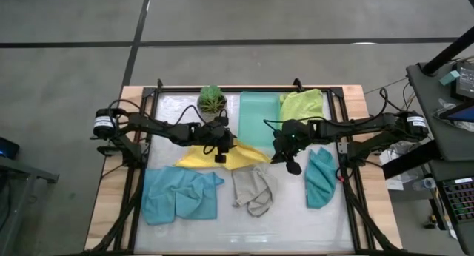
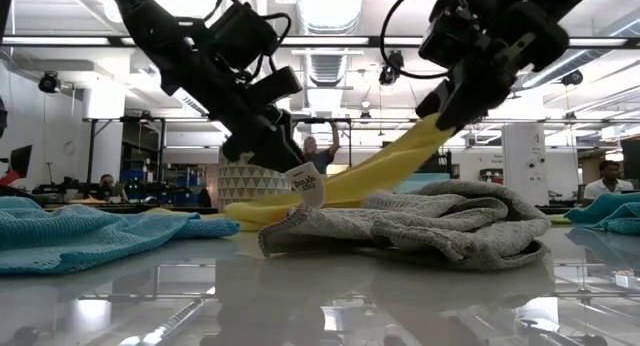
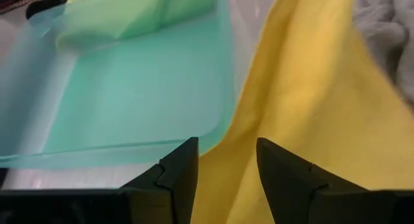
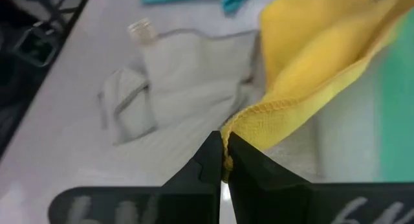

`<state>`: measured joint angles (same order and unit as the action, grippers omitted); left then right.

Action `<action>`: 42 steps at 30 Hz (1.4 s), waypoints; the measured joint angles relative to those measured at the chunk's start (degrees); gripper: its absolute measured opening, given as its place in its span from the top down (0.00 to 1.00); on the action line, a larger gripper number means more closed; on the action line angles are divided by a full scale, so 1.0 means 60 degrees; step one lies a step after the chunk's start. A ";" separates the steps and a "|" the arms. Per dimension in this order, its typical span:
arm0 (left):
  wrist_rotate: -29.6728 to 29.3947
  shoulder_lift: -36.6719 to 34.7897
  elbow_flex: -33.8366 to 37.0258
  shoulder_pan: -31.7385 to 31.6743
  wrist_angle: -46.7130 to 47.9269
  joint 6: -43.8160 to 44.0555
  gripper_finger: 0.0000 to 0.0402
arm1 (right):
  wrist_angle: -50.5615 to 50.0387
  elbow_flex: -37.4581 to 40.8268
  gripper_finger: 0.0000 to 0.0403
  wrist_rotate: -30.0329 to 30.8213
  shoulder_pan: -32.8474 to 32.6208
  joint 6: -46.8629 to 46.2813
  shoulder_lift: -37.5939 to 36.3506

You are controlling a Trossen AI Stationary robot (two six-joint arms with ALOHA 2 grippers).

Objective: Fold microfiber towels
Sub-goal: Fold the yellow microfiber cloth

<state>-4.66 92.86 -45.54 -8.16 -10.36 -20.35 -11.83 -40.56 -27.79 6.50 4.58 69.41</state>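
The yellow towel [image 1: 222, 157] lies spread at the middle of the table [image 1: 296, 226], just in front of the mint-green tray [image 1: 258, 117]; its bright, finely napped cloth shows a stitched hem along the edge. One corner is lifted off the table: the right gripper [image 4: 224, 160] has its fingers pinched tight on that hemmed corner, and in the low view the cloth rises from the table in a taut yellow band up to the gripper. The left gripper [image 3: 226, 169] hangs just above the same towel near the tray's front edge, its fingers apart with yellow cloth showing between them; whether they touch the cloth I cannot tell

Just in front of the yellow towel sits the pale grey towel [image 1: 253, 189], crumpled in a loose heap with a small white label [image 2: 306, 185] sticking out at one end. The light blue towel [image 1: 180, 194] lies rumpled near the table's front on the left arm's side, well apart from the teal towel [image 1: 320, 177], which lies as a narrow folded strip on the right arm's side. The lime green towel [image 1: 304, 105] rests at the back, overlapping the tray's edge. A small potted plant [image 1: 212, 100] stands just beside the tray on its other side
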 joint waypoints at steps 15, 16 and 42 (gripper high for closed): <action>0.0619 -0.0022 0.0011 -0.0352 0.0578 -0.0020 0.65 | -0.0209 0.0000 0.98 -0.0205 0.0000 -0.0143 0.0015; 0.0626 -0.0022 0.0018 -0.0390 0.0580 -0.0044 0.66 | -0.0212 0.0000 0.98 -0.0205 0.0000 -0.0231 0.0015; 0.0840 -0.0029 0.0003 -0.0944 0.0319 -0.0725 0.95 | -0.0636 0.0018 0.98 -0.0616 0.0004 -0.0430 0.0022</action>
<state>0.38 92.68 -45.52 -13.82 -8.45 -24.70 -15.64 -40.45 -31.48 6.52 2.00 69.54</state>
